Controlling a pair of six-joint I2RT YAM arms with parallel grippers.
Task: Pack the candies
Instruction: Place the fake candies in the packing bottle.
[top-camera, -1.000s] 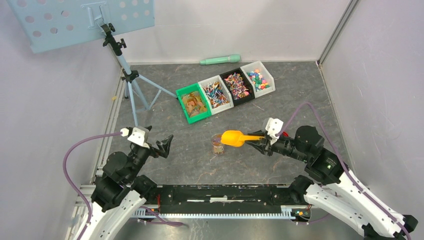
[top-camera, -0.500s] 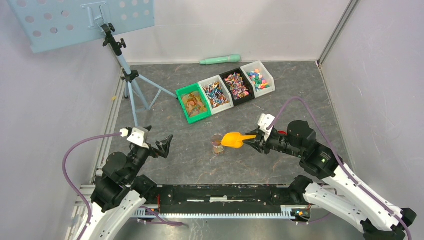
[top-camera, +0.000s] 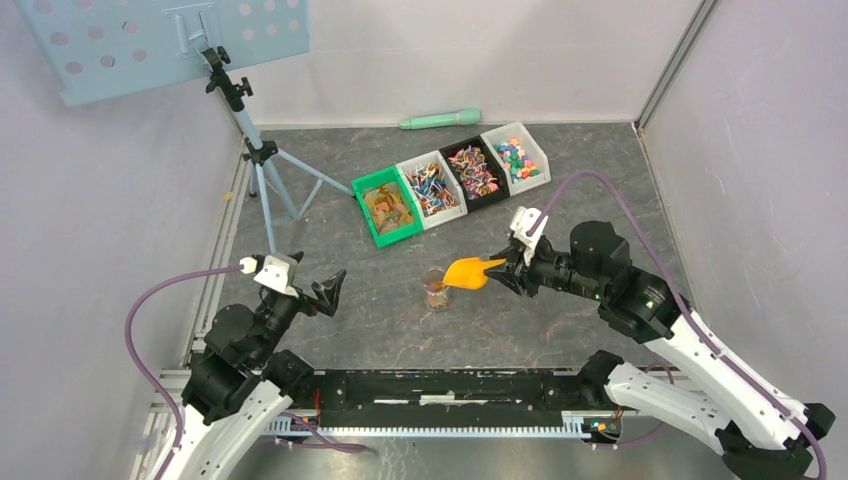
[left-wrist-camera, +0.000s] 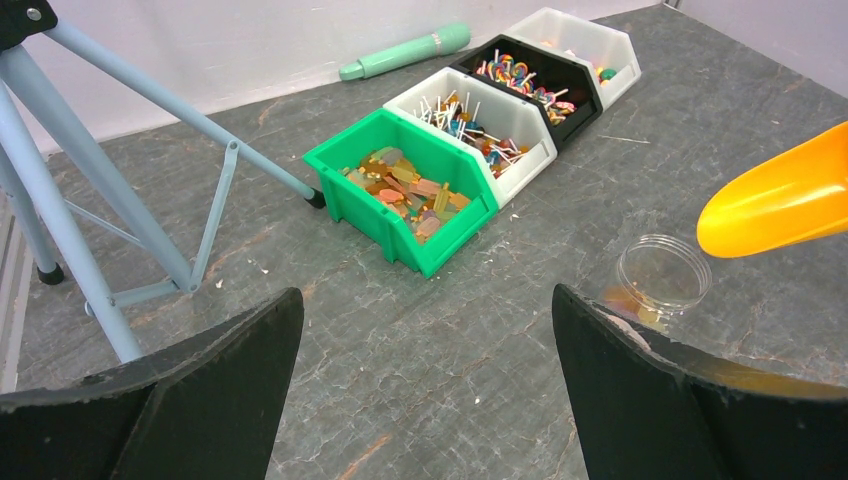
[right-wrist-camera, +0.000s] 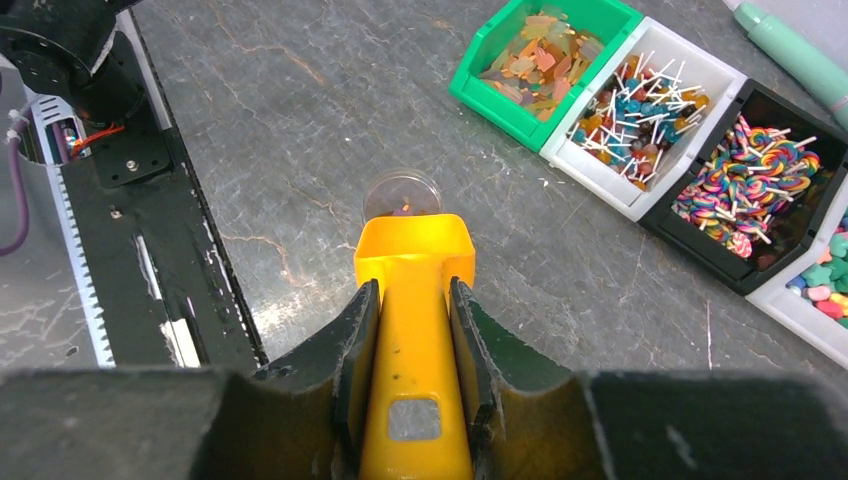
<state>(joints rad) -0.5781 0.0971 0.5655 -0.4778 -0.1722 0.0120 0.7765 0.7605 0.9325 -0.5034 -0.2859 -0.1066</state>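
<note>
Since the earlier frame, the right arm has barely moved, holding the yellow plastic scoop (top-camera: 466, 271) so its mouth still hangs tilted just over the small clear round jar (top-camera: 434, 288) near the middle of the table. The right gripper (right-wrist-camera: 412, 300) is clamped on the scoop's handle. The left gripper (left-wrist-camera: 425, 300) has not shifted; it hovers near the left edge with jaws spread wide and holding nothing.

Packing looks barely begun. Only a few sweets show at the jar's bottom, and none are visible inside the scoop in the right wrist view. Most candies (right-wrist-camera: 540, 60) lie in the bins toward the far edge, so more scooping and tipping is probably left.

Counted: one scoop, one jar and four bins in a slanted row: a green bin (top-camera: 385, 210), a white bin (top-camera: 432, 188), a black bin (top-camera: 474, 171) and a second white bin (top-camera: 516, 157). The candies are too many to count.
</note>
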